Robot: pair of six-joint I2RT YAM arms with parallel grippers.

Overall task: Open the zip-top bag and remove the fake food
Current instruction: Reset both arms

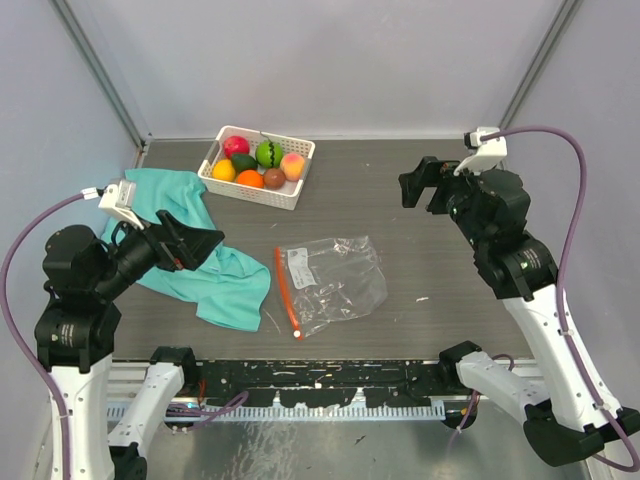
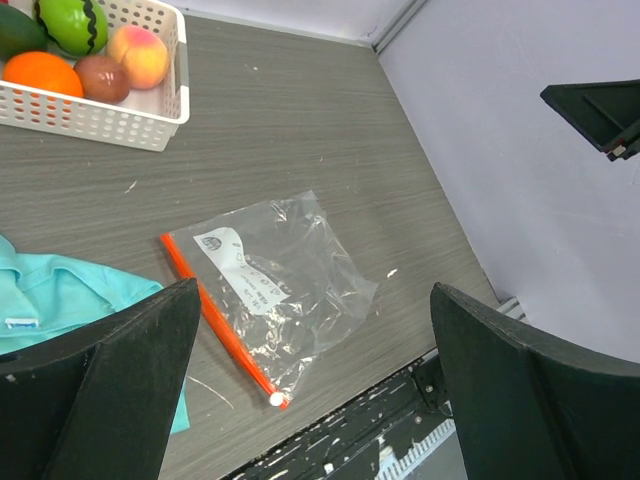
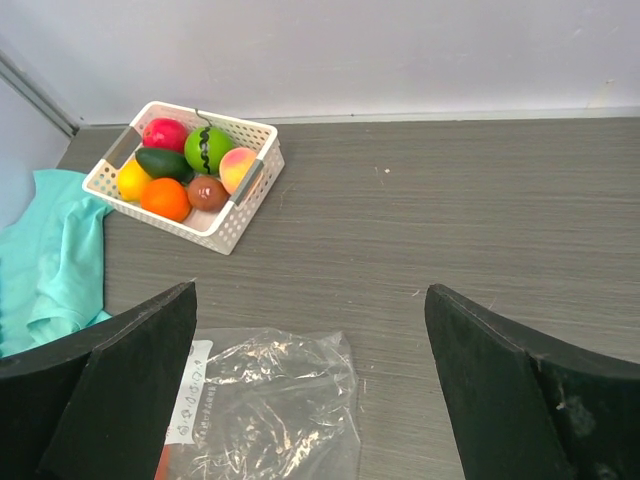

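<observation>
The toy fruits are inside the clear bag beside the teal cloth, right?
No. The clear bag beside the teal cloth is empty; the toy fruits sit in the white basket behind it, as the top view shows.

A: Where does the top view sit?
B: Above and behind the arms (image 1: pixel 100 270), looking down on the whole table (image 1: pixel 400 200).
A: And the wrist views?
B: Both are high, tilted down. The left faces right, the right faces back-left. All three share the bag (image 2: pixel 275 285) and basket (image 2: pixel 100 122).
</observation>
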